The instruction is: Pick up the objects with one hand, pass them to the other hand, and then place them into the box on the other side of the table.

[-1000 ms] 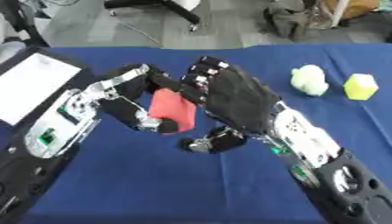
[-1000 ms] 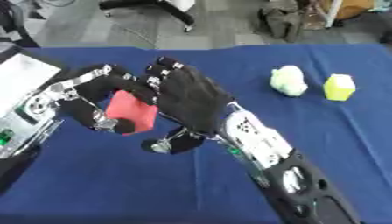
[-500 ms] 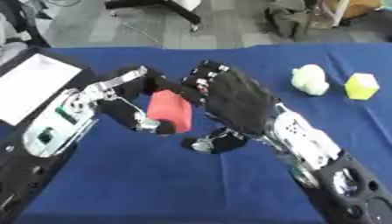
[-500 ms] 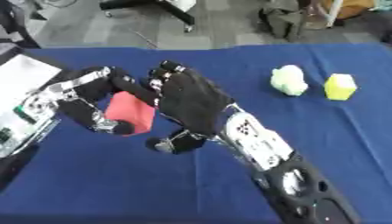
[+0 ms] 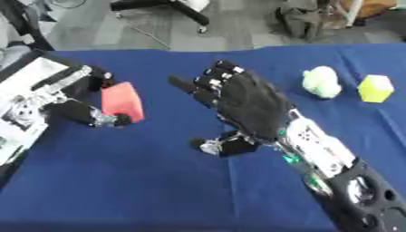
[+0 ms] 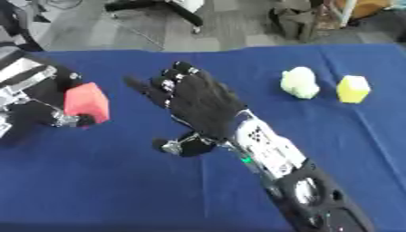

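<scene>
Two hands: I have both over the blue counter (image 5: 142, 181), apart from each other.
Left hand (image 5: 75, 106): at the left edge, fingers and thumb curled round the red block (image 5: 123, 102), which is held upright above the cloth.
Right hand (image 5: 246, 106): centre, fingers spread wide and straight, holding nothing, back toward me.
Loose objects: pale green lump (image 6: 299, 83) and yellow block (image 6: 353, 89) on the far right of the counter, just beside one another.
Left eye only: white box (image 5: 31, 86) at the far left shows more of its face; the right eye cuts most of it off.
Writing: I can read none on any object.
</scene>
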Robot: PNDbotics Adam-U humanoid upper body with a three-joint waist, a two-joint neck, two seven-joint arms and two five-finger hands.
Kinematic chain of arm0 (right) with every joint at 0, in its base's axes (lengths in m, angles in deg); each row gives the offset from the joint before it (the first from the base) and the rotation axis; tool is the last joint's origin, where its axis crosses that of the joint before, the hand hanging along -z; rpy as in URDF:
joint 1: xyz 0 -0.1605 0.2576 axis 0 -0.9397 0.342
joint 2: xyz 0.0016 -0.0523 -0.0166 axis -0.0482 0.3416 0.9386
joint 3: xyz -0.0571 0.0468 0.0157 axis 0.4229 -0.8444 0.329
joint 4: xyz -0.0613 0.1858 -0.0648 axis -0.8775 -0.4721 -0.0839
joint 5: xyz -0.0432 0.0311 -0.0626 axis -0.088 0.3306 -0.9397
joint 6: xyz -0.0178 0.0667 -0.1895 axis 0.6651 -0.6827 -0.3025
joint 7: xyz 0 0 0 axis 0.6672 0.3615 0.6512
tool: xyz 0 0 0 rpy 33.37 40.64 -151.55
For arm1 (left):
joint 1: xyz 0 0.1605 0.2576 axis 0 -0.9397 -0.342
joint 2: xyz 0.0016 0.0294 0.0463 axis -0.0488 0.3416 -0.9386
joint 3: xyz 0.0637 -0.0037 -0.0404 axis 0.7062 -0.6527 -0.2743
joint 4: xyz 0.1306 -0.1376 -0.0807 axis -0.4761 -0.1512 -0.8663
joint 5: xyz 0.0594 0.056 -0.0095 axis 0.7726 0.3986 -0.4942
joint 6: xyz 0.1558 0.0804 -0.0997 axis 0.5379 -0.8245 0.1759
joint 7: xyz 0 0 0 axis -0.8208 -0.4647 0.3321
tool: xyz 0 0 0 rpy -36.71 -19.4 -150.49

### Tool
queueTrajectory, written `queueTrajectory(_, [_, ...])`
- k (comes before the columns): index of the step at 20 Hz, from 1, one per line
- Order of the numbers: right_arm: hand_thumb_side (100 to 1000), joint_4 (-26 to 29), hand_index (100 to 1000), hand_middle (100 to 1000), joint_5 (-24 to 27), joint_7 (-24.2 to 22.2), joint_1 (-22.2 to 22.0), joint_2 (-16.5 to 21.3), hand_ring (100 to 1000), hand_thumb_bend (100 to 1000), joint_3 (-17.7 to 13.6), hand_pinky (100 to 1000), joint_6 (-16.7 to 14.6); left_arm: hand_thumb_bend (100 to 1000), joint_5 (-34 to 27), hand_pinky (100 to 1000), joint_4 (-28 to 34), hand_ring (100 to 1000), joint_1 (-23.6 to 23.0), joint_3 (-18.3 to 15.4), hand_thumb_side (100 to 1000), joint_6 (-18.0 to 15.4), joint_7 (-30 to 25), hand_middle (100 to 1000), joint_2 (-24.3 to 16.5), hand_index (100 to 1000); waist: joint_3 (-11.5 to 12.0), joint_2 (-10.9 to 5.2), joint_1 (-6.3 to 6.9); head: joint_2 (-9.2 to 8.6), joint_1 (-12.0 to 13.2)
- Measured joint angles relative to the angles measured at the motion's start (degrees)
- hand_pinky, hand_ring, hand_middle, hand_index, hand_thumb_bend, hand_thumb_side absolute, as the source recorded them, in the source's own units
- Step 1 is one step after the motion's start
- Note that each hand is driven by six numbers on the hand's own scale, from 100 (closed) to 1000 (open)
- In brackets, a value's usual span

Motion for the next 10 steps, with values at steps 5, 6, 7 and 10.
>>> queueTrajectory(5, [453,-0.03,1000,501,-0.08,0.13,-0.39,0.32,613,528,-0.27,688,0.03,658,9.83,582,-13.19,389,-0.93,-8.83,172,2.71,9.85,354,-3.23,434,0.14,-0.03,-0.02,0.00,0.21])
queueTrajectory(6, [453,-0.05,1000,501,-0.08,0.14,-0.46,0.42,613,525,-0.28,688,0.02,658,11.60,576,-16.52,390,-0.51,-10.39,174,3.83,12.26,359,-3.54,438,0.15,-0.03,-0.05,0.00,0.21])
queueTrajectory(7, [454,-0.10,1000,501,-0.07,0.15,-0.60,0.52,613,523,-0.28,688,0.01,656,13.13,572,-19.85,389,0.12,-11.83,174,5.11,14.81,360,-3.71,439,0.16,-0.04,-0.14,0.00,0.21])
queueTrajectory(10, [455,-0.36,1000,501,0.14,0.19,-0.80,0.63,614,515,-0.28,689,-0.13,649,15.43,571,-29.80,406,3.11,-15.24,189,9.23,23.10,376,-3.75,453,0.11,-0.04,-0.47,0.00,0.23])
